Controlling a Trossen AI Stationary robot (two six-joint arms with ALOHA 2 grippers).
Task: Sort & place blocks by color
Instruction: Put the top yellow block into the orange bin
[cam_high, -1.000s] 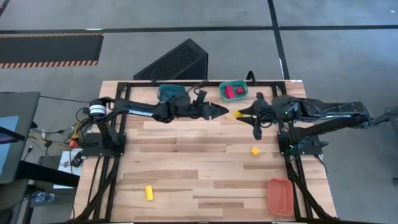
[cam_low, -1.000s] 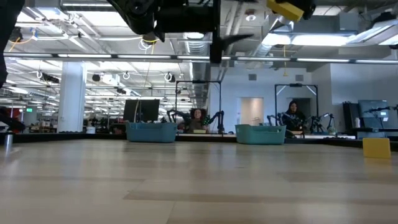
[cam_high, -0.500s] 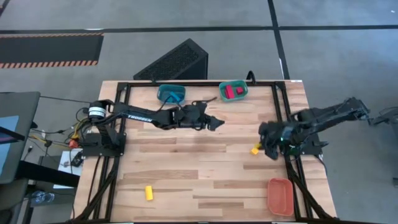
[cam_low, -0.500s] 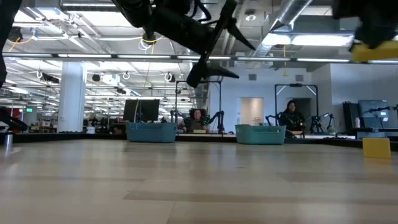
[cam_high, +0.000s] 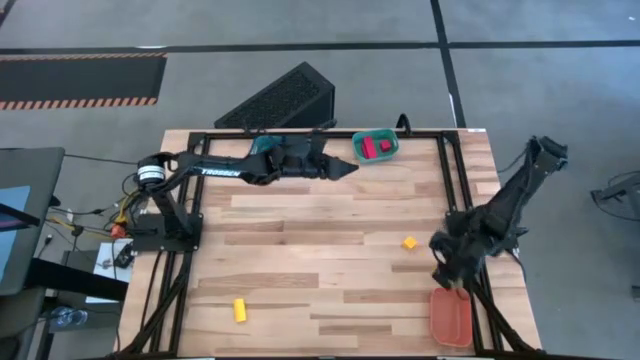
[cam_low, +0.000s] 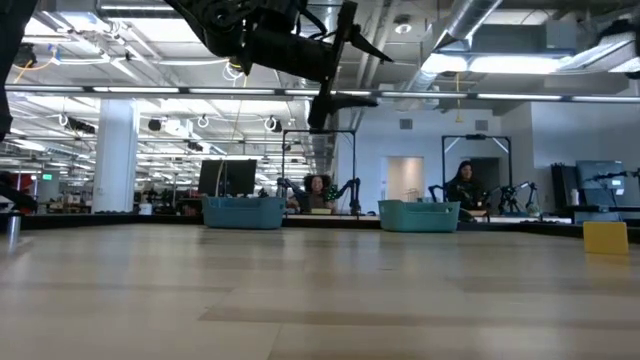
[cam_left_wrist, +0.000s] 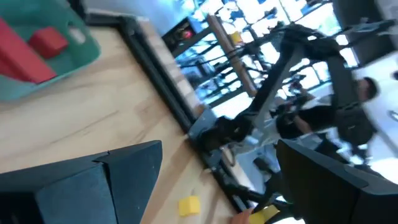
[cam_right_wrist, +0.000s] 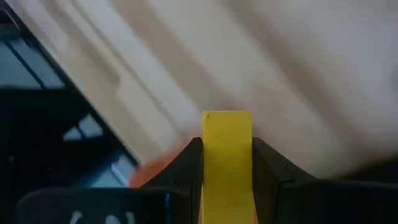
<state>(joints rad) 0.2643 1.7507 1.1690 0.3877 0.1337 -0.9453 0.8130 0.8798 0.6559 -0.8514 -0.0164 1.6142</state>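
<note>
The right gripper (cam_right_wrist: 227, 171) hangs over the worktop (cam_high: 300, 250) near its right edge, just above the orange bin (cam_high: 451, 315), its jaws closed on a yellow block (cam_right_wrist: 227, 162). The left gripper (cam_high: 345, 170) reaches along the far side, beside the teal bin (cam_high: 375, 147) that holds a red block (cam_high: 369, 148); its jaws stand open with nothing between them. The blue bin (cam_high: 265, 147) shows partly under that arm. A small yellow cube (cam_high: 410, 242) lies near the right arm, and a yellow bar (cam_high: 240, 310) sits well apart at the near left
</note>
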